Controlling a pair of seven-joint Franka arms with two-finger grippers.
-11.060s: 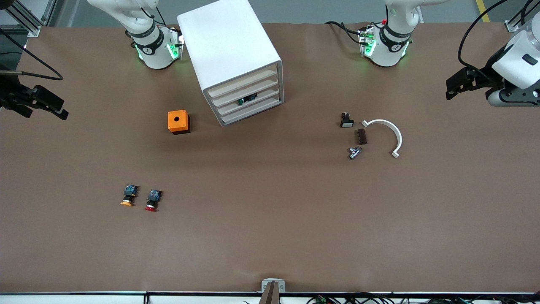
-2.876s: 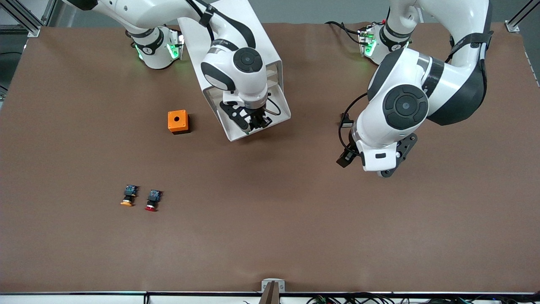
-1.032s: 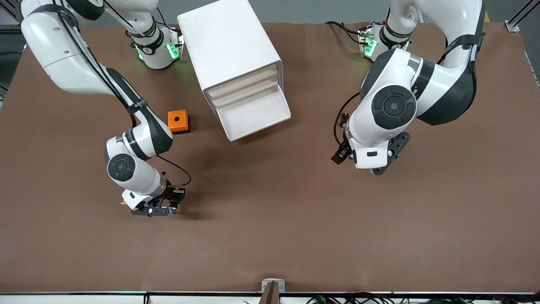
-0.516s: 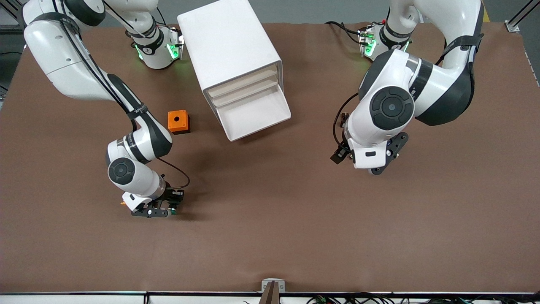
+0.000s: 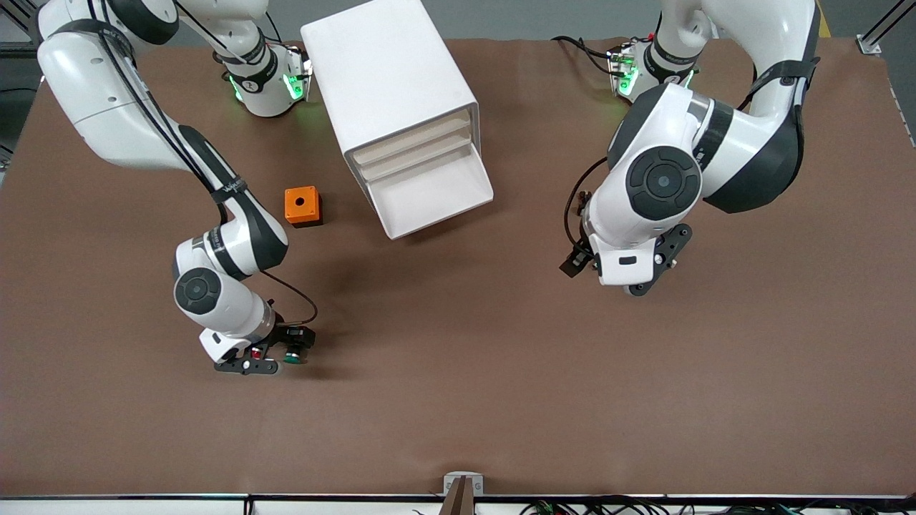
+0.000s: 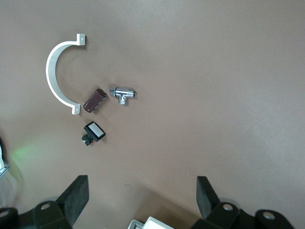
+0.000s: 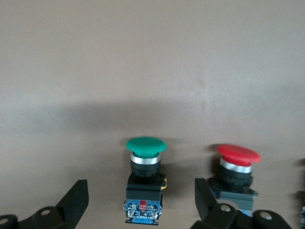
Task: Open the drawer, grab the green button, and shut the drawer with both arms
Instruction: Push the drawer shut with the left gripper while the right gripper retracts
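The white cabinet (image 5: pixel 390 79) has its third drawer (image 5: pixel 429 193) pulled out, and the drawer shows bare inside. The green-capped button (image 5: pixel 291 355) lies on its side on the table, nearer the front camera and toward the right arm's end. My right gripper (image 5: pixel 285 347) is low over it. In the right wrist view the button (image 7: pixel 145 179) lies between the open fingers (image 7: pixel 78 193) of the right gripper (image 7: pixel 140 186), untouched by them. My left gripper (image 5: pixel 633 277) hangs open and empty over the table; the left wrist view shows it (image 6: pixel 142 180) holding nothing.
The red-capped button (image 7: pixel 237 164) lies right beside the green one, also seen in the front view (image 5: pixel 255 352). An orange box (image 5: pixel 302 205) stands beside the cabinet. A white half-ring clamp (image 6: pixel 55 71), brown block (image 6: pixel 94 100), chrome fitting (image 6: pixel 123 94) and black switch (image 6: pixel 94 132) lie under my left arm.
The drawer was pulled open and my right gripper carried the green button from it to beside the red one. In the last half second the right wrist shifted slightly; the left arm barely moved.
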